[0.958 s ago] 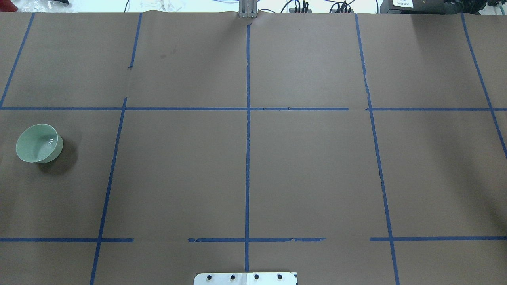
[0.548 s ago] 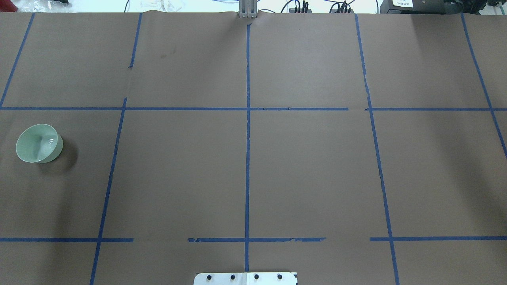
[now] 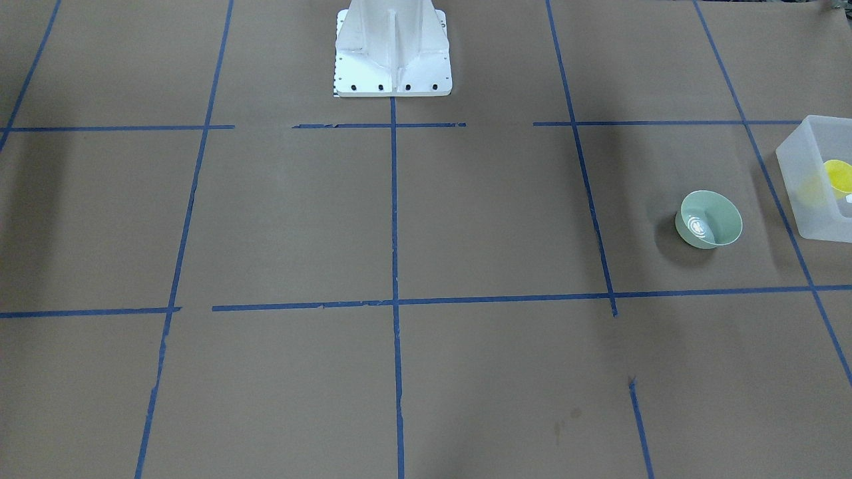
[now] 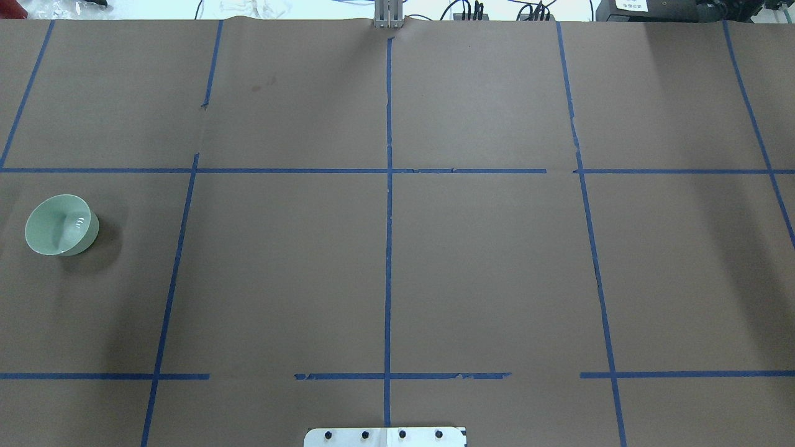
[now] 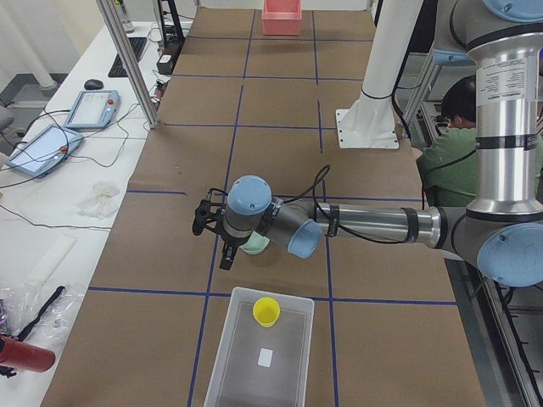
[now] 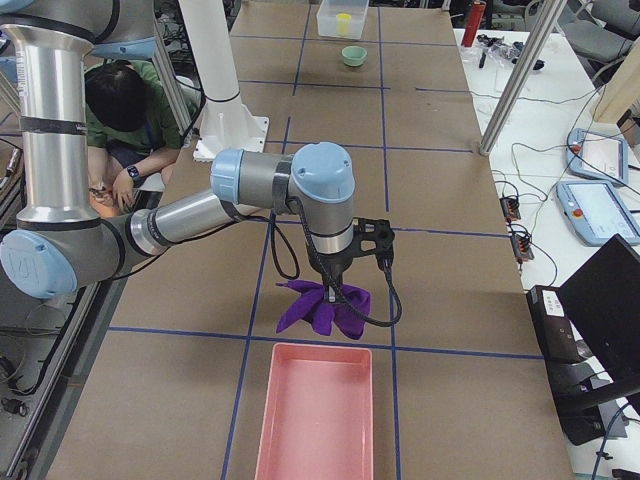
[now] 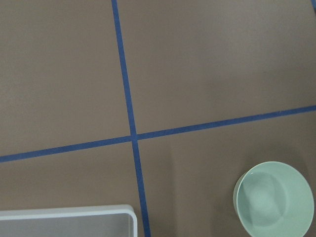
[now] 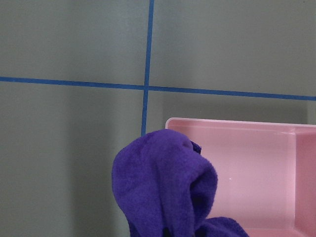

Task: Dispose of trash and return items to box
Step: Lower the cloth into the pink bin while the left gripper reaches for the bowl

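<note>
A small yellow cup (image 5: 266, 311) stands inside the frosted white box (image 5: 222, 366); the cup (image 3: 840, 174) and box (image 3: 802, 203) also show at the right edge of the front-facing view. My left gripper (image 5: 219, 246) hovers near a pale green bowl (image 4: 61, 225), just short of the box; it is wide open. My right gripper (image 6: 333, 290) hangs just short of a pink bin (image 6: 312, 420) with a purple cloth (image 6: 322, 310) dangling under it. The cloth (image 8: 165, 190) fills the lower right wrist view, but no fingers show.
The green bowl (image 7: 274, 200) sits beside the box corner (image 7: 74, 213). The pink bin (image 8: 247, 168) is empty. The robot's white base (image 3: 393, 60) stands mid-table at the robot's edge. A person in green (image 6: 125, 110) crouches behind the base. Metal posts and tablets line the far side.
</note>
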### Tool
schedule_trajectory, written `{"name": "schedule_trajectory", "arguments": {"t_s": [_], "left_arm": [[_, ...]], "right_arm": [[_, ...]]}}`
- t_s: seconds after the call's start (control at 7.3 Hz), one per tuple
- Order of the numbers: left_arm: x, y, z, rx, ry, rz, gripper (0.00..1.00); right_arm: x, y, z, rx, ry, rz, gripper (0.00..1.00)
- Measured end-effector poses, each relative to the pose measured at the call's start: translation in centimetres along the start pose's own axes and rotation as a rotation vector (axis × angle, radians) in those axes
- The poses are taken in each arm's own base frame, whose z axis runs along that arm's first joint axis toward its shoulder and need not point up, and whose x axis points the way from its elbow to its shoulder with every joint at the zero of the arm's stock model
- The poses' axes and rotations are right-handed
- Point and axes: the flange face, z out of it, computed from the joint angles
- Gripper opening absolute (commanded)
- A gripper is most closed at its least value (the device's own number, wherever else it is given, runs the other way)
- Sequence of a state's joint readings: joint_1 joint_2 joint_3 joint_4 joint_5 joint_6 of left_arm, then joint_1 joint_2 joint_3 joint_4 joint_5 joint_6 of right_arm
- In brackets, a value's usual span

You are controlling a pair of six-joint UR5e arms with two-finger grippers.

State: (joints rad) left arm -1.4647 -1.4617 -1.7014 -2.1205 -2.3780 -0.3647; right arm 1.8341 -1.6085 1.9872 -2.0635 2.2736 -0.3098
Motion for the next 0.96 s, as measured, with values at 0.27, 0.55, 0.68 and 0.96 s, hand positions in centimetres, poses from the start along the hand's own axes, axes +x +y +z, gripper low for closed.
{"name": "schedule_trajectory", "arguments": {"t_s": [0.27,0.55,0.68,0.96], "left_arm": [[1.4,1.1,4.2,0.038,0.012,-0.019,1.0],[0.2,2.3,6.4,0.049,0.023,-0.014,1.0],[0.1,2.7,7.1,0.045,0.024,-0.01,1.0],[0.6,3.3,8.9,0.03,0.001,-0.003,1.0]], "right_arm": [[3.4,0.0,2.2,0.002,-0.009,-0.001,0.0],[8.0,-0.8,6.5,0.037,-0.016,-0.024,0.3],[10.4,-1.0,9.1,0.051,-0.013,-0.035,0.99],[13.3,-1.2,12.3,0.079,-0.003,-0.052,1.0]]}}
